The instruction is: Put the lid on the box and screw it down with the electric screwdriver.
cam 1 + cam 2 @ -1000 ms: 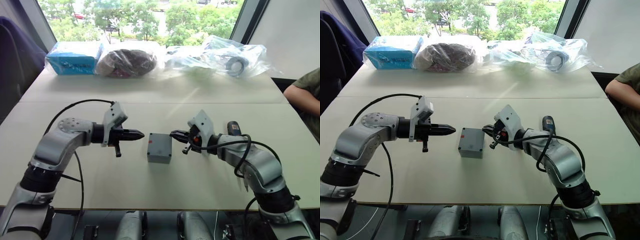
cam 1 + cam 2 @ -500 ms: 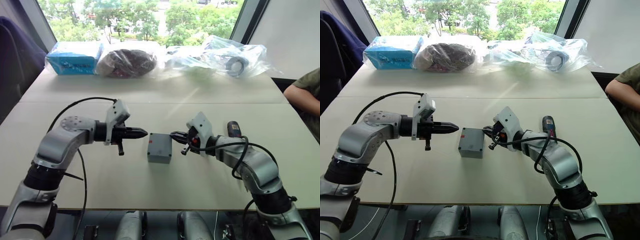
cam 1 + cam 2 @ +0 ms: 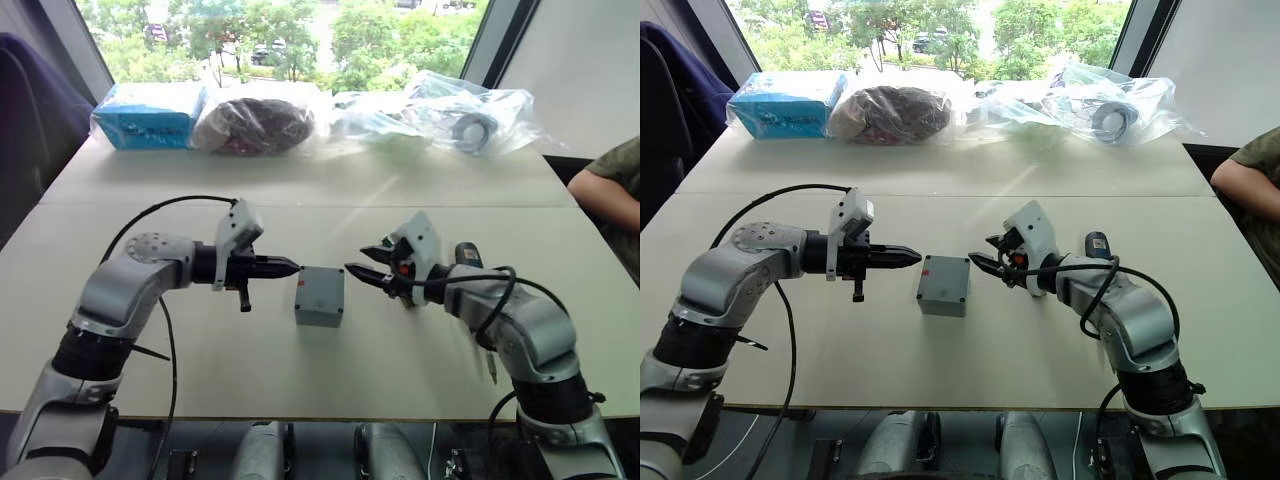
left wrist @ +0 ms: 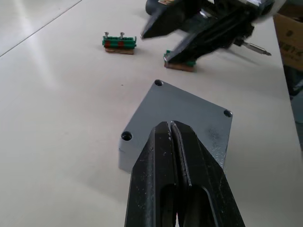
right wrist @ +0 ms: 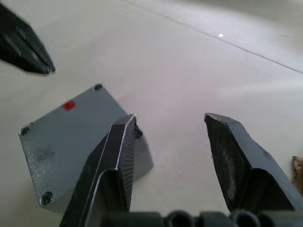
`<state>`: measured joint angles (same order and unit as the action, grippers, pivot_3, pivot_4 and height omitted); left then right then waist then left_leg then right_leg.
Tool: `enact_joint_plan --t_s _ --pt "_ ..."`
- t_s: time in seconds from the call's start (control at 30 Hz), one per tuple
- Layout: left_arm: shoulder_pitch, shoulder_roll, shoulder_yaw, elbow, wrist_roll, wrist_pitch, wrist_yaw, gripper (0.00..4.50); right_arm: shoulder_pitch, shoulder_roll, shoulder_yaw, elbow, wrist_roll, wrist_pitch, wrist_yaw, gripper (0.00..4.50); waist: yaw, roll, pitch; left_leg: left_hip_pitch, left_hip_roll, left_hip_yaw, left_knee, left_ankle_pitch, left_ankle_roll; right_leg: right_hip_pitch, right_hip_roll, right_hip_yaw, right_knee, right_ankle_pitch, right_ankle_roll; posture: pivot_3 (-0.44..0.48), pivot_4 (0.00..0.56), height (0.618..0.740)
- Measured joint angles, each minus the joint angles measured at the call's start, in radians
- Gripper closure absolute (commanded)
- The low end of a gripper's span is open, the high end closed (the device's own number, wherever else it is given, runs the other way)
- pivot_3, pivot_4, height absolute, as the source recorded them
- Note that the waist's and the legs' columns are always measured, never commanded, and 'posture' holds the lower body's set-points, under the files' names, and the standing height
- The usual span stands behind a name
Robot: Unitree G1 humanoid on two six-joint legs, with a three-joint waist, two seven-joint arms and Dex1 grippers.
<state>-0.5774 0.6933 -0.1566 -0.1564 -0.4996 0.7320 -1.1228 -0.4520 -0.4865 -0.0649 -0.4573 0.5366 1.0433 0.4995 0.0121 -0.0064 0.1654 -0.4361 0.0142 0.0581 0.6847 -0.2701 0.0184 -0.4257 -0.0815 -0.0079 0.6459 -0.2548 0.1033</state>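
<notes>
Left fingers: the left gripper (image 3: 290, 267) has its two black fingers (image 4: 163, 156) pressed together to a point, holding nothing, aimed at the box from its left.
Right fingers: the right gripper (image 3: 358, 273) has its fingers (image 5: 120, 156) partly open and empty, tips just beside the box's right wall.
Box: one grey plastic box (image 3: 320, 295) sits on the table (image 3: 330, 215) between the two grippers, with the lid (image 4: 182, 113) apparently already laid on top; screw holes show at the corners and a small red mark (image 5: 69, 105) near one edge.
Key relation: the box lies straight ahead of both grippers, squarely between them; both tips are near, and which is nearer is hard to call.
Electric screwdriver: one black driver (image 3: 467, 256) lies on the table to the right of the box, behind the right forearm, its metal bit (image 4: 253, 46) seen in the left wrist view. It lies on the right arm's side, so that arm looks the likelier to fetch it.
Count: one box, one lid, one screwdriver, two small green connectors (image 4: 120, 41) on the table to the right of the box, under the right gripper.
Stage: judged unscrewed, driver not yet picked up.
</notes>
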Motion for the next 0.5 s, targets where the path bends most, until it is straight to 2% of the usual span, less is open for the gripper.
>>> enact_joint_plan --t_s 0.1,0.2,0.23,0.33,0.5 --pt "-0.066 -0.010 -0.030 0.032 0.010 -0.026 -0.049 4.50 -0.070 -0.039 -0.139 -0.020 0.088 0.156 -0.030 1.43 0.002 0.000 0.000 0.000 0.000 0.000 0.000 0.000 0.000 0.000 0.000 0.000 0.000 0.000 0.000 0.000 0.150 0.740" --pt "-0.122 -0.009 -0.065 0.053 0.035 -0.089 -0.116 4.50 -0.141 -0.153 -0.252 -0.021 0.156 0.334 -0.029 0.29 0.000 0.000 0.000 0.000 0.000 0.001 0.000 0.000 0.000 0.000 0.000 0.000 -0.001 0.000 0.000 0.000 0.150 0.740" --pt "-0.130 -0.011 -0.077 0.067 0.045 -0.109 -0.135 4.50 -0.162 -0.188 -0.270 -0.019 0.164 0.384 -0.030 0.08 -0.001 0.000 0.000 0.000 -0.001 0.001 -0.001 0.000 0.000 0.000 0.000 0.000 -0.001 0.000 0.000 0.000 0.150 0.740" --pt "-0.154 -0.048 -0.123 0.119 0.077 -0.160 -0.177 4.50 -0.197 -0.291 -0.265 0.035 0.193 0.507 -0.043 0.03 -0.004 0.000 0.000 0.000 -0.001 0.001 -0.001 0.000 0.000 0.000 0.000 0.001 0.000 0.000 0.000 0.000 0.150 0.740" --pt "-0.221 -0.074 -0.144 0.171 0.105 -0.236 -0.234 4.50 -0.196 -0.643 -0.153 0.304 0.413 0.564 -0.090 0.03 -0.002 0.000 0.000 0.000 0.000 0.004 -0.001 -0.001 0.002 -0.001 -0.001 0.003 -0.002 0.000 0.000 0.000 0.150 0.740"
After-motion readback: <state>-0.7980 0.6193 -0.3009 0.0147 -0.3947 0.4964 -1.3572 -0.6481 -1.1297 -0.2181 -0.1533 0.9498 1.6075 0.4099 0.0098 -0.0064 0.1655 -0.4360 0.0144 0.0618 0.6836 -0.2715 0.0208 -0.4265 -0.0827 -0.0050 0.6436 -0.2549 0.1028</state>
